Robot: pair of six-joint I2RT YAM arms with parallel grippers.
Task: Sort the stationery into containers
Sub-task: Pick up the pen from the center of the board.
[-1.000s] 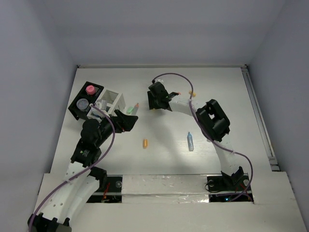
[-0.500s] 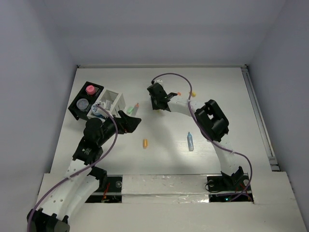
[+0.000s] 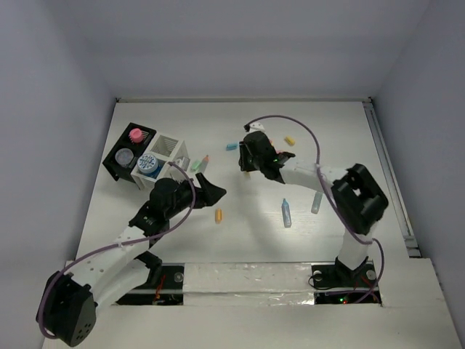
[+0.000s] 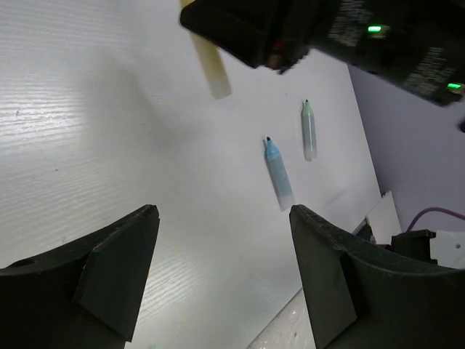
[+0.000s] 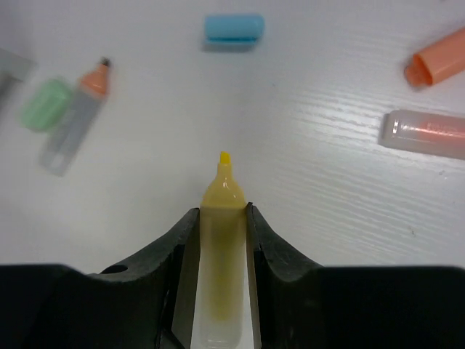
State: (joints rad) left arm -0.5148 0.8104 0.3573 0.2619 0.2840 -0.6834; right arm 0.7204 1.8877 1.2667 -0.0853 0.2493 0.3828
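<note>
My right gripper (image 3: 248,166) is shut on an uncapped yellow marker (image 5: 223,218) and holds it above the table at centre back. My left gripper (image 3: 212,191) is open and empty, its fingers (image 4: 120,265) wide apart over bare table. The black ribbed tray (image 3: 116,169) at back left holds a pink tub (image 3: 135,134) and a grey-lidded tub (image 3: 125,155). A blue-lidded tub (image 3: 147,163) sits in the white box (image 3: 171,147). A blue marker (image 3: 286,212) and a green marker (image 3: 317,202) lie at right.
Loose pieces lie about: a blue cap (image 3: 232,145), a yellow cap (image 3: 290,140), an orange cap (image 3: 218,215), and an orange-tipped marker beside a green cap (image 3: 200,163). The right wrist view also shows an orange cap (image 5: 436,65) and a clear pinkish marker (image 5: 429,134).
My right gripper has moved right and nearer with the yellow marker. My left gripper has moved right, away from the containers. The blue cap and green marker have come into view.
</note>
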